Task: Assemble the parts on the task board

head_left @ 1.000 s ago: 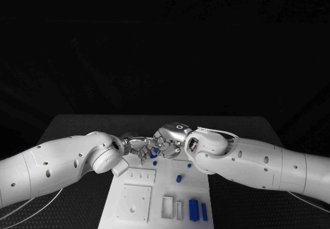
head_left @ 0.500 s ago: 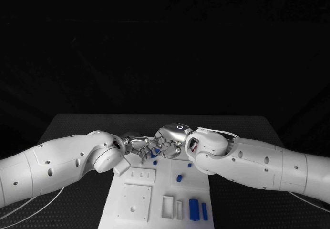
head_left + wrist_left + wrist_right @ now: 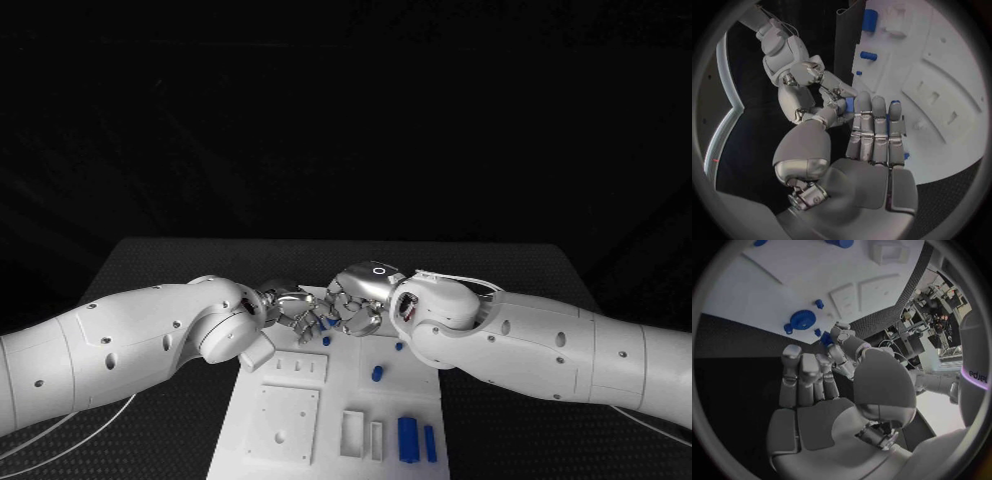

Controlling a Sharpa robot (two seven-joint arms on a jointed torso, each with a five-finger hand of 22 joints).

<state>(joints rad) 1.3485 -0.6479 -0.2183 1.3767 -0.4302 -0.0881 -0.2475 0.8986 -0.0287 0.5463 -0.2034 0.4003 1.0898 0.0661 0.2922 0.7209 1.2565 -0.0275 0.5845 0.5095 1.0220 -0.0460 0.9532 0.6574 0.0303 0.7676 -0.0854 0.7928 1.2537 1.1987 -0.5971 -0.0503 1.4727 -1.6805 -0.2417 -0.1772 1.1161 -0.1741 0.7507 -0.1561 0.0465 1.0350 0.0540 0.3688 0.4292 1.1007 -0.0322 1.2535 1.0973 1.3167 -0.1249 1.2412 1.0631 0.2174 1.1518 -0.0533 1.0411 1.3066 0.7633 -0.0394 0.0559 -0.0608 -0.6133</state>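
Both hands meet over the far end of the white board (image 3: 325,400), which lies on the black desk (image 3: 159,265). Since a second ago the left hand (image 3: 293,308) has moved a little toward the right hand (image 3: 356,305); the other pieces on the board have not moved.

A small blue piece (image 3: 849,104) sits between the fingers (image 3: 834,95) of the right hand and the thumb of the left hand. It seems a handover, but I cannot tell which hand really grips it. The other fingers of both hands are mostly straight and close together.

A blue gear (image 3: 803,319) lies on the board near its edge, and two blue bars (image 3: 415,440) lie at the near end. I judge the assembly is still at an early stage.
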